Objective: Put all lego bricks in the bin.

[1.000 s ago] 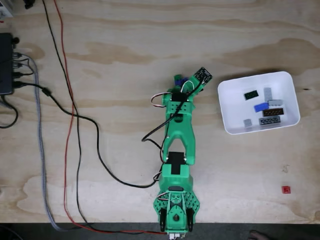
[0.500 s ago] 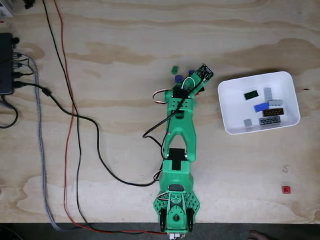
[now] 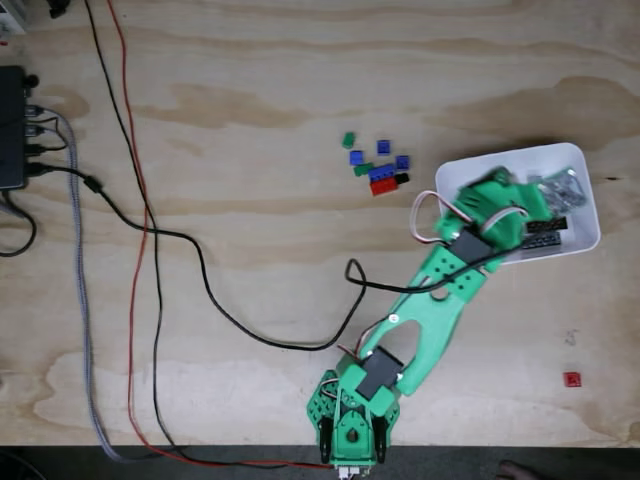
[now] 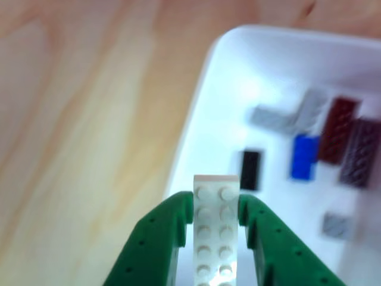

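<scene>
Fixed view, left to right: a black box (image 3: 12,128) sits at the left edge of the wooden table (image 3: 250,80), with black, red and grey cables (image 3: 140,250) trailing down toward the near edge. Near the table's middle is a loose cluster of small bricks (image 3: 376,166) — green, blue, red and black — lying on bare wood, left of the bin (image 3: 452,240) and apart from it. The green arm (image 3: 440,300) rises from its base (image 3: 352,425) at the bottom edge and slants up to the right, its head over the bin and covering much of the inside. A dark brick (image 3: 545,226) and a grey one show at the bin's right part. A small red piece (image 3: 572,379) lies alone at lower right, well apart from everything.

Other view, close up and blurry: bare wood on the left, then the gripper (image 4: 216,205) at bottom centre — its two green fingers (image 4: 164,229) pinch a long white brick (image 4: 214,232) between them, narrowly parted to the brick's width, brick end sticking out past the tips. The held brick is over the bin's left wall area. To the right, inside the bin, lie a black brick (image 4: 250,170), a blue one (image 4: 305,156), grey ones (image 4: 286,114), dark brown ones (image 4: 338,128).
</scene>
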